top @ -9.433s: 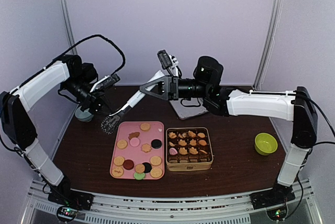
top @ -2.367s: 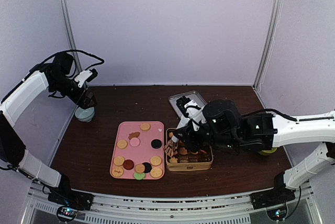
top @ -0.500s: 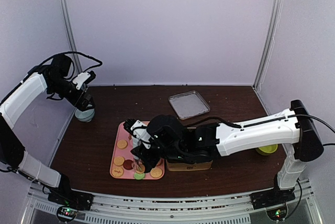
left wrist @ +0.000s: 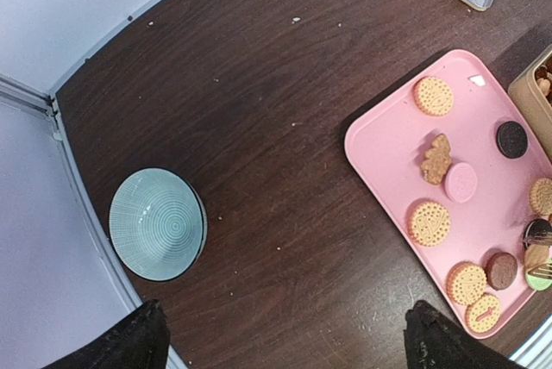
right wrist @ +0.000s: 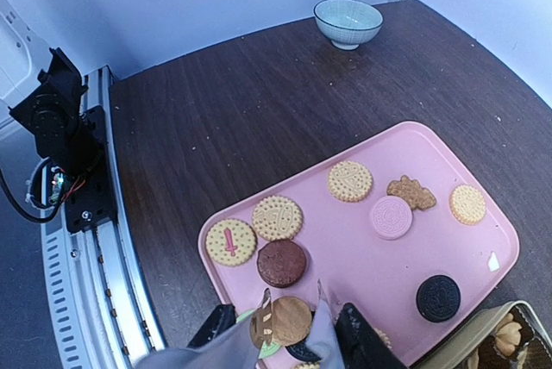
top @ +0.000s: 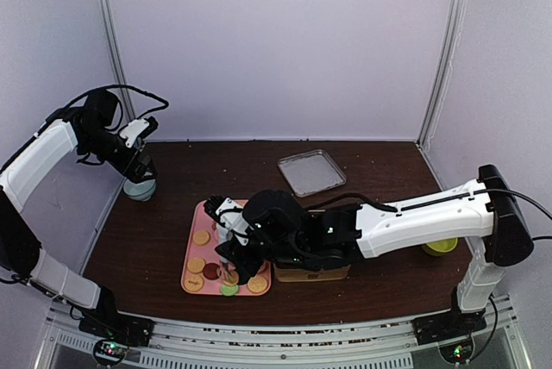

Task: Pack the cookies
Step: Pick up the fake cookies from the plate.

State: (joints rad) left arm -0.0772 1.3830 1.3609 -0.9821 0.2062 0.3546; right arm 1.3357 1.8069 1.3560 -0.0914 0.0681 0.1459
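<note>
Tongs in the right gripper narrowly straddle a tan cookie [right wrist: 289, 319], grip uncertain; likely light and brittle, so pinch its rim gently; left gripper [left wrist: 285, 343] gapes wide.

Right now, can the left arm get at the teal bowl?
Probably yes: the left end effector hangs open above the bowl, nothing between them, and the right arm is away over the pink tray.
</note>
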